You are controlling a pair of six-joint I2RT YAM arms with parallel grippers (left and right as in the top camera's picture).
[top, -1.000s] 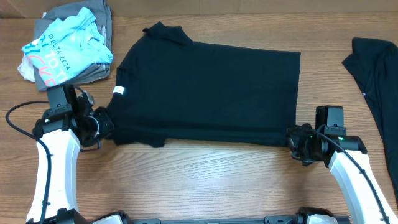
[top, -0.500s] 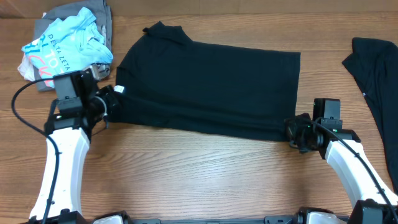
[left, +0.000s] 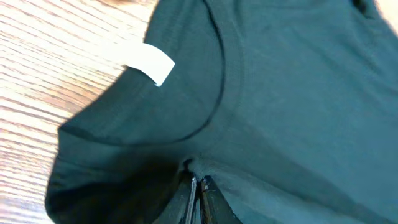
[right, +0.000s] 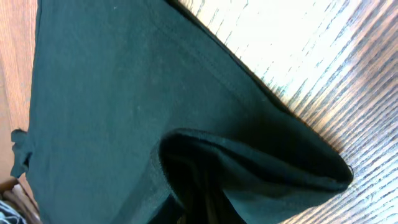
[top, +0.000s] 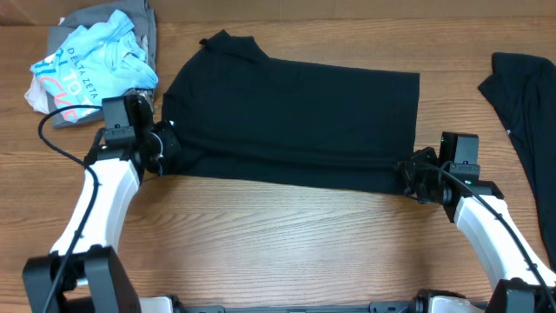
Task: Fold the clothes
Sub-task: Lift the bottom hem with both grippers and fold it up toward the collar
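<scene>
Right of the crumpled pale-blue shirt (top: pixel 91 65), carry the near edge of the spread black T-shirt (top: pixel 295 113) over level, left gripper (top: pixel 165 144) and right gripper (top: pixel 410 170) pinched shut on its left and right ends.

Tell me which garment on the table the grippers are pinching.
The black T-shirt spread at centre, pinched by left gripper and right gripper at opposite ends; the crumpled blue pile and far-right dark garment lie untouched.

The black T-shirt (left: pixel 292 93) fills most of the frame. At 6 o'clock the left tool (left: pixel 196 193) has its jaws pinched together on a fabric fold just below the curved collar seam (left: pixel 219 81). The white tag (left: pixel 150 62) lies at 10 o'clock. Wood-grain bench (left: pixel 37 81) is exposed at 9 o'clock.
</scene>
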